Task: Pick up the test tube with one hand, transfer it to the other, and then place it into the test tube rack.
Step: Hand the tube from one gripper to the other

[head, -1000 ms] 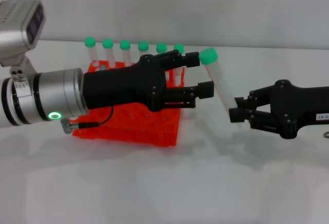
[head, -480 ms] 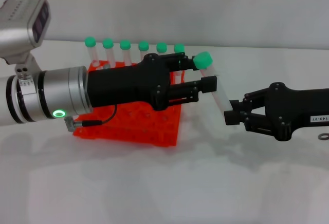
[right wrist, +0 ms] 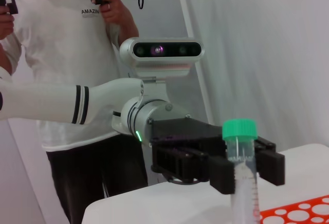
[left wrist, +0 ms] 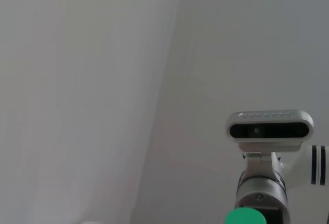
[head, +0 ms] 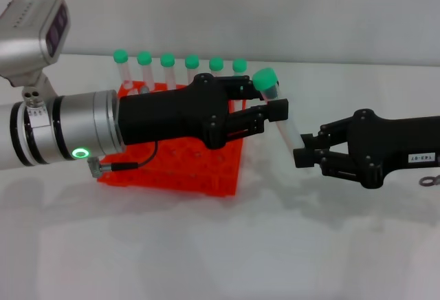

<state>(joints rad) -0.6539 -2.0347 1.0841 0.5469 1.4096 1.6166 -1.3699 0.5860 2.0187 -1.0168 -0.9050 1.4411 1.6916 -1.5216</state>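
The table [head: 206, 259] is lying white and wide under everything. On it the rack [head: 172, 169] is sitting toward the robot's left, with six green-capped tubes [head: 168, 66] standing along its far row.

The left arm [head: 75, 131], thick and silver with a glowing green ring, is reaching across the front of the rack. Its gripper, the left gripper [head: 265, 104], is closing its fingers [head: 275, 111] around the upper part of the tube [head: 278, 118], just under the green cap [head: 265, 78]. From the right wrist view the fingers are flanking the tube closely, but contact cannot be confirmed.

The right gripper [head: 302, 154], slim and black, is pinching the tube's lower end and holding it tilted, cap leaning toward the rack. In the right wrist view a person [right wrist: 67, 44] is standing behind the left arm.

The handover looks about half done, the tube held in the air between the two grippers, to the right of the rack. The risk lies in timing: if the right gripper lets go before the left one has truly clamped, the slick tube will likely slip and drop onto the table. Closing on a tilted tube could also lever it sideways, or catch the cap rather than the body, leaving a crooked hold for insertion.
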